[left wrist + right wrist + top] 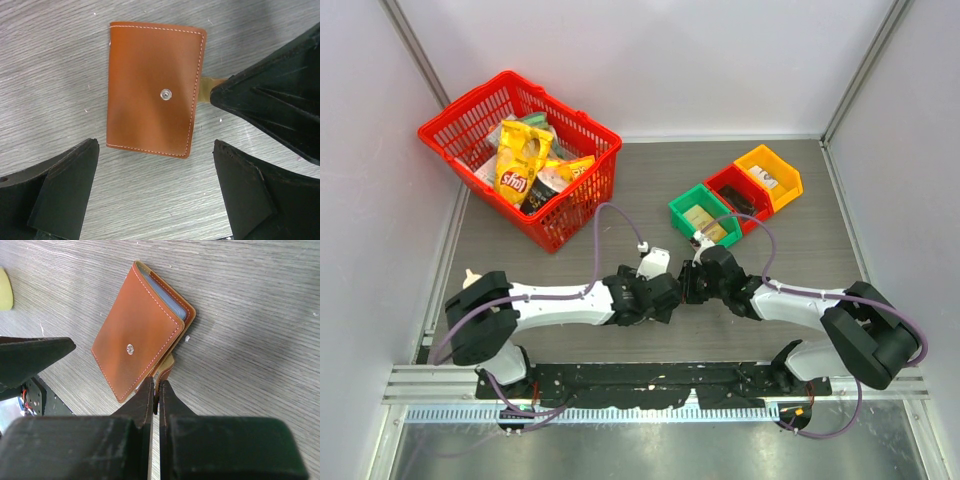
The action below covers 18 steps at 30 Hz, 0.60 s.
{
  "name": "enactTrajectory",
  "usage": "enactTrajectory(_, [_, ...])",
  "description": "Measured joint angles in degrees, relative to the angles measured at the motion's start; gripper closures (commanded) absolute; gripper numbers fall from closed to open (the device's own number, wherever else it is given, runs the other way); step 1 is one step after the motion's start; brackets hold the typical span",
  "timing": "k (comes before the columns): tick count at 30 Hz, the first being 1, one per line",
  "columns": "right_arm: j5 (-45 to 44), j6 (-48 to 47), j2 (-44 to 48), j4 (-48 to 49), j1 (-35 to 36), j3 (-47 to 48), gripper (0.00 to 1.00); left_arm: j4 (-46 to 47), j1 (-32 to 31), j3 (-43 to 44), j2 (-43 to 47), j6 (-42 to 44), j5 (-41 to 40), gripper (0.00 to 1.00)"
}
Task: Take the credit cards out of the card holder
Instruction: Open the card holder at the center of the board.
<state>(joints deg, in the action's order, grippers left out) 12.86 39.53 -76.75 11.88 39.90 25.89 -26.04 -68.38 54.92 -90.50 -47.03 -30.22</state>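
The card holder [152, 87] is a closed brown leather wallet with a metal snap, held up just over the grey wood table. In the right wrist view [137, 335] its pale blue-grey inner faces show along the open edge. My right gripper [156, 386] is shut on the holder's little brown tab [169, 365]. My left gripper [155, 150] is open, its fingers apart on either side just in front of the holder, touching nothing. The credit cards are hidden inside. In the top view the two grippers [665, 295] [695, 282] meet mid-table and cover the holder.
A red basket [575, 215] with yellow snack bags [520, 165] stands at the back left. Green [682, 215], red [725, 177] and orange [790, 185] bins sit in a row at the back right, just behind my right gripper.
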Motion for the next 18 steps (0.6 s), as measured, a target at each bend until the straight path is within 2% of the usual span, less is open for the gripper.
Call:
enactTrajectory(12, [0.2, -0.2, -0.1, -0.5, -0.2, 0.3, 0.99, -6.7, -1.4, 7.0, -8.0, 3.1, -5.8, 0.01])
enactTrajectory(18, [0.3, -0.4, -0.1, -0.9, -0.2, 0.3, 0.99, -8.3, -1.1, 7.5, -8.0, 3.8, -9.2, 0.13])
